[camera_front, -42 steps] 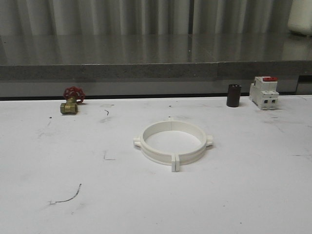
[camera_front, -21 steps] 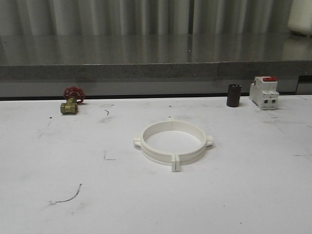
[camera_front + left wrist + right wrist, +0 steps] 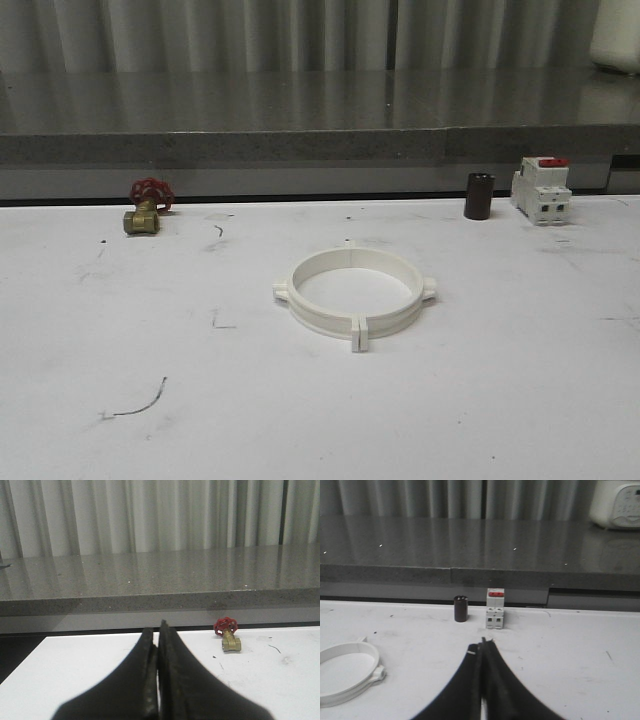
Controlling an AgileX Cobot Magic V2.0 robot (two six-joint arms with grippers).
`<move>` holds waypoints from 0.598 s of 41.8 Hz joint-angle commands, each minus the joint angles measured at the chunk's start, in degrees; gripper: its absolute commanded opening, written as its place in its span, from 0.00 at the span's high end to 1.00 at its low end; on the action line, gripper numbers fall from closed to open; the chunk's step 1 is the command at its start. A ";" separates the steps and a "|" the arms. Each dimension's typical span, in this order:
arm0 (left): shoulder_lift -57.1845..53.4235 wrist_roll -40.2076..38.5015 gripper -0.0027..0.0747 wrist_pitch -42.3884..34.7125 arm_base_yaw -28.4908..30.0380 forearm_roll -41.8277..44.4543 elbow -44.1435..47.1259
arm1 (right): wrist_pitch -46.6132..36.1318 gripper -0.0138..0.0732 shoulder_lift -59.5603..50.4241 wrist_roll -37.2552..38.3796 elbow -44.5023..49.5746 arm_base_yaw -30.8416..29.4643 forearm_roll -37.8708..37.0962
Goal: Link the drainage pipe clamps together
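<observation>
Lying joined as one ring, the drainage pipe clamps (image 3: 354,291) are seen mid-table; left gripper (image 3: 158,645) and right gripper (image 3: 481,647) are pressed together, holding nothing.

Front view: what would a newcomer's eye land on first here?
The white drainage pipe clamps, lying as one closed tabbed ring mid-table. Then the red-handled brass valve at the far left, and the dark cylinder beside the red-topped breaker at the far right. Both wrist views show closed fingers, left gripper and right gripper.
</observation>
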 commanded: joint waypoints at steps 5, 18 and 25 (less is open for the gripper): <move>-0.60 -0.51 0.99 -4.71 -0.35 0.04 1.38 | -5.37 0.92 -8.34 -0.63 3.14 -2.02 -0.67; -0.50 -0.51 0.99 -4.71 -0.35 0.04 1.38 | -6.38 0.92 -8.21 -0.56 5.33 -2.09 -0.24; -0.50 -0.51 0.99 -4.71 -0.35 0.04 1.38 | -5.97 0.92 -8.21 -0.56 5.33 -2.09 -0.16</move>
